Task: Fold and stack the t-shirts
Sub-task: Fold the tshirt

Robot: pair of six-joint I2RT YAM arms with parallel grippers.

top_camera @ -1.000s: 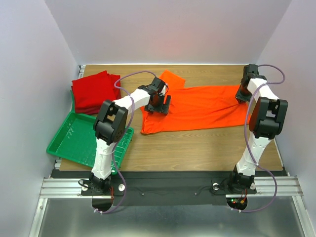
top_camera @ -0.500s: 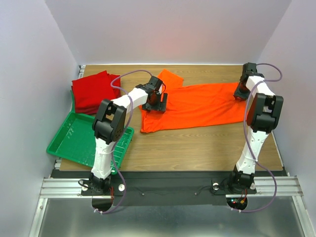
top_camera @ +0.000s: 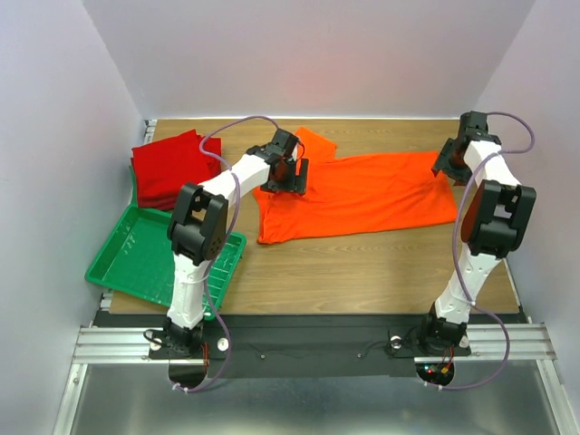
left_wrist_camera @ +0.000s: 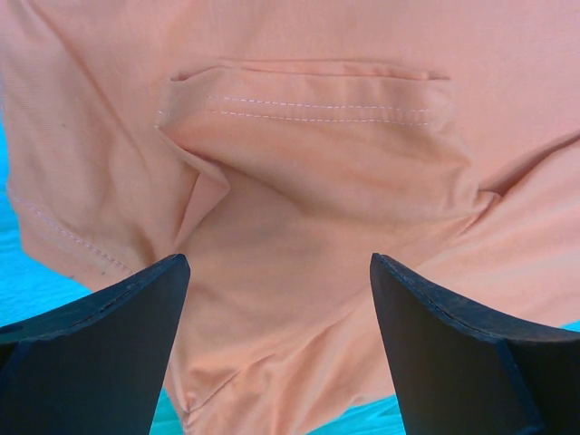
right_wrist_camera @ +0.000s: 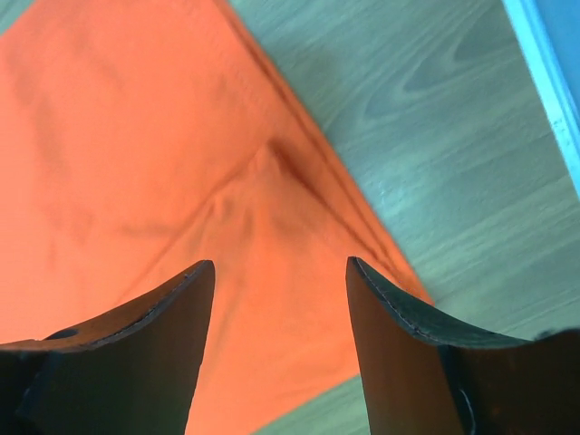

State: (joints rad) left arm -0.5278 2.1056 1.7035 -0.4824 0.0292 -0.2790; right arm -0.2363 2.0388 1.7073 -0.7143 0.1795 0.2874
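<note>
Orange t-shirt lies flat, folded in half lengthwise; red t-shirts folded, stacked.

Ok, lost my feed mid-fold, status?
Left gripper open over orange shirt. Right gripper open at its right edge. Shirt laid flat, folded in half lengthwise. Nothing in the way.

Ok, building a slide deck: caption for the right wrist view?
Open right end effector above a puckered corner of the orange t-shirt on the wooden table.

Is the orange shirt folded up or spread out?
Partly folded, in half lengthwise. The orange shirt lies long and flat across the table, not in a neat pile like the red shirts.
</note>
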